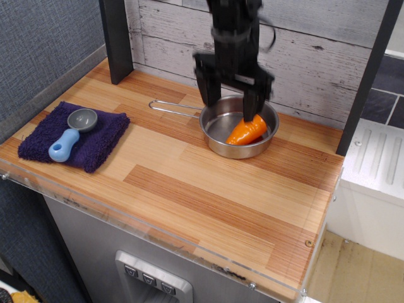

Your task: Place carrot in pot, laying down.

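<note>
carrot (pixel 247 130) lies in pot (pixel 218 144), tool (pixel 231 101) open above.

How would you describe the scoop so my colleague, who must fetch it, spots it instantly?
Start at the wooden counter and go to its left end, where a dark purple towel lies. The scoop rests on it: a grey bowl with a light blue handle, the only blue item there.

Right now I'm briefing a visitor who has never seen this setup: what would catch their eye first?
The bright orange carrot lying on its side in the shiny pot at the back of the wooden counter. Right above it hangs the black hand, open and slightly blurred. At the far left, a grey-and-blue scoop lies on a dark purple towel.
</note>
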Available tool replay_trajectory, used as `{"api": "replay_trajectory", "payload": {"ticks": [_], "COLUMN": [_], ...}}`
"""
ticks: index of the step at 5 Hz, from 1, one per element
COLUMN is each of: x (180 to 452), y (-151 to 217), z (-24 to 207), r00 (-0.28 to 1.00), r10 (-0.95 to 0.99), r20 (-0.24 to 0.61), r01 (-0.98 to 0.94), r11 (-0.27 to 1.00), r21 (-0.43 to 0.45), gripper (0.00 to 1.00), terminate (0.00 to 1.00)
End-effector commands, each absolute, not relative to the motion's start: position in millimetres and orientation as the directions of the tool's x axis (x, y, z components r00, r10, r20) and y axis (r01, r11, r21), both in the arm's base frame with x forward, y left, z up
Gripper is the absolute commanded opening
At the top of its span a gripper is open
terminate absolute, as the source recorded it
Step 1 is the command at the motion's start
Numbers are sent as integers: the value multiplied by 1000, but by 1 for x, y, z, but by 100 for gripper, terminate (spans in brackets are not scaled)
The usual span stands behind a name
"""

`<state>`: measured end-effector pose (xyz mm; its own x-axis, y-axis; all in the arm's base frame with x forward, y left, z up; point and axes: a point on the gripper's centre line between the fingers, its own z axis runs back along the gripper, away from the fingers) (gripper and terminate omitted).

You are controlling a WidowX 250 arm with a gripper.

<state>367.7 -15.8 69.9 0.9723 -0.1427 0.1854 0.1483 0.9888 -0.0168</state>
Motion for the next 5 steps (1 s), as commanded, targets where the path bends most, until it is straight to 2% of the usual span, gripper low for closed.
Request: {"api": "replay_trajectory", "payload": {"ticks": [1,2,3,4,5], "x": [312,285,272,268,267], "y": [3,13,16,14,16], "z": [131,129,129,129,126], "r00": [962,977,980,980,978], "r10": [-143,-115,-114,-121,-176], "r20": [232,178,161,155,108], "r01": [152,120,118,125,184], "r11": [988,993,993,992,981], "r21": [-25,-19,-12,-22,-68], "gripper": [100,100,100,100,100], "terminate": [0,0,0,0,0]}}
